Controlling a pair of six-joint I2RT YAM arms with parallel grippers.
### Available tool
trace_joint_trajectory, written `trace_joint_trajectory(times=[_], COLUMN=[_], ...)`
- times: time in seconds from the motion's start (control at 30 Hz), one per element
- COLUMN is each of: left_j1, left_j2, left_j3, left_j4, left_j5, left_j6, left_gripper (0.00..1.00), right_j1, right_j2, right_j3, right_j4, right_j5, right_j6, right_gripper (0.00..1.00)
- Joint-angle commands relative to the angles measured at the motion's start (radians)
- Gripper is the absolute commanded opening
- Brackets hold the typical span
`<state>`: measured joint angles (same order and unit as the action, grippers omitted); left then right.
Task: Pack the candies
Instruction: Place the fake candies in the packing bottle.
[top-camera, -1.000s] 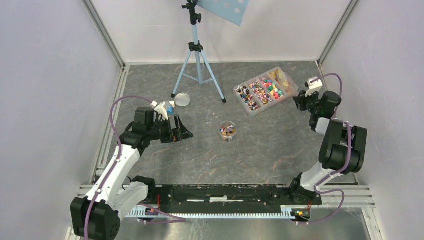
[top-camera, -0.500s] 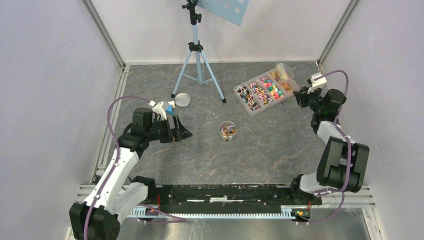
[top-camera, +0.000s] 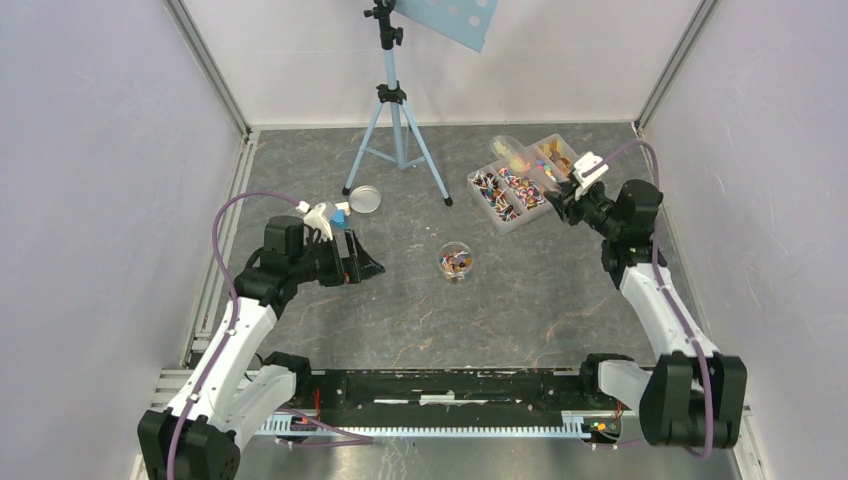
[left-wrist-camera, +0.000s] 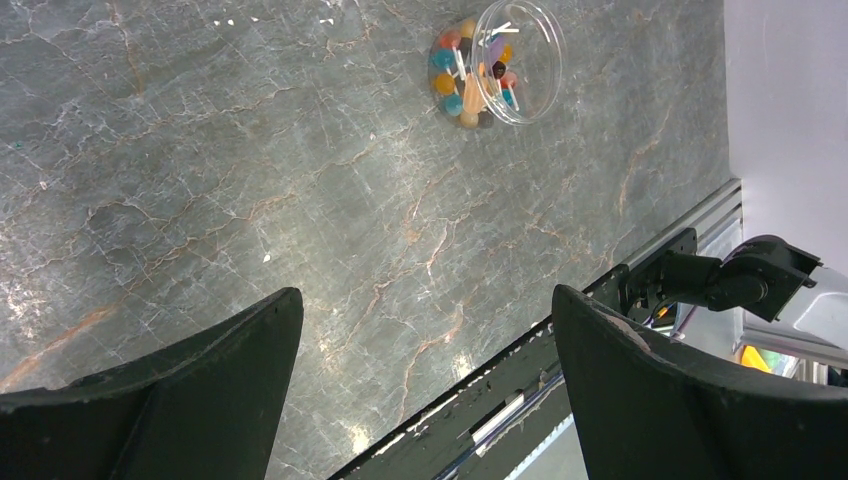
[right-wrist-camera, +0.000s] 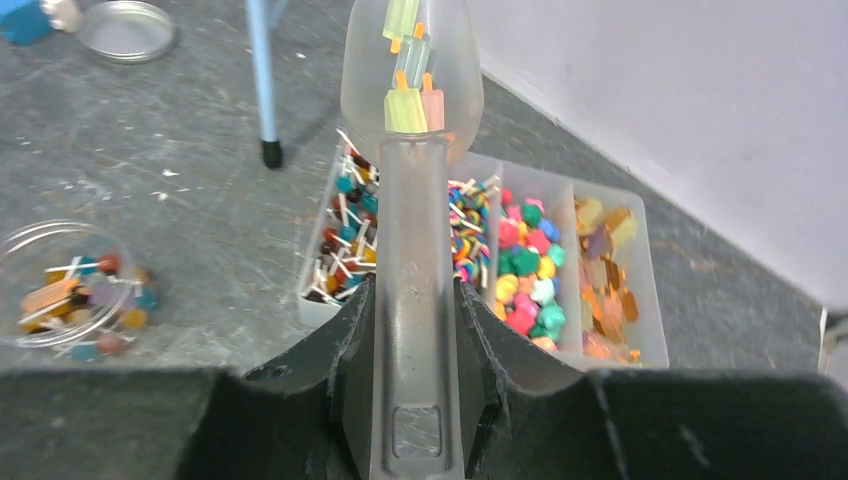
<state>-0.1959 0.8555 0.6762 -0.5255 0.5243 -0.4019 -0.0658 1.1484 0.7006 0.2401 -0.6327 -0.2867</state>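
We locate the candies (top-camera: 515, 186) in three places. Most lie sorted in a clear divided tray (top-camera: 500, 218) near the far right corner of the table (top-camera: 520, 300). In the right wrist view the tray (right-wrist-camera: 640, 300) shows four compartments:

- dark sweets on white sticks
- striped multicoloured pieces
- pink, green and yellow round pieces
- amber and orange pieces

A few pale green and pink candies (right-wrist-camera: 410, 100) with orange ends sit in the bowl of a translucent scoop (top-camera: 510, 151). More candies fill part of a small clear jar (top-camera: 455, 262), which stands open near the centre of the table, well apart from the tray.

The right end effector (top-camera: 562, 190) is clamped on the scoop's handle, one finger pressed against each side. In the right wrist view the scoop (right-wrist-camera: 412, 250) extends away from the right end effector (right-wrist-camera: 415, 300), with its bowl over the tray's far edge. We judge the bowl to be raised off the tray, though neither view settles its height.

The left end effector (top-camera: 366, 266) is toward the left edge of the table, fingers spread wide apart with nothing between them. In the left wrist view the left end effector (left-wrist-camera: 425, 380) is above bare table, and the jar (left-wrist-camera: 497, 62) is ahead of it.

A round metal lid (top-camera: 363, 199) lies flat toward the far left of the table. A blue-and-white block (top-camera: 342, 212) lies just beside the lid. A light blue tripod (top-camera: 397, 130) stands at the far edge.
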Motion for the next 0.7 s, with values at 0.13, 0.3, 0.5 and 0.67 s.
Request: trace_joint_trajectory(times=[0.13, 0.3, 0.5, 0.67], left_j1=[0.003, -0.009, -0.026, -0.037], left_j2=[-0.018, -0.021, -0.027, -0.033], left_j3=[0.0, -0.002, -0.004, -0.005], left_j4=[0.018, 0.019, 0.018, 0.016], left_j5=[0.009, 0.007, -0.009, -0.011], left_j6=[0.041, 0.04, 0.037, 0.037], left_gripper=[1.0, 1.0, 1.0, 1.0], right_j1=[0.06, 0.105, 0.137, 0.166], right_j2=[-0.148, -0.166, -0.218, -0.229], right_j3=[-0.014, 0.02, 0.006, 0.029], right_j4=[-0.246, -0.459, -0.619, -0.732], right_j5=[-0.065, -0.151, -0.185, -0.175], right_j6=[-0.193, -0.36, -0.561, -0.629], right_gripper=[0.0, 0.0, 0.0, 0.0])
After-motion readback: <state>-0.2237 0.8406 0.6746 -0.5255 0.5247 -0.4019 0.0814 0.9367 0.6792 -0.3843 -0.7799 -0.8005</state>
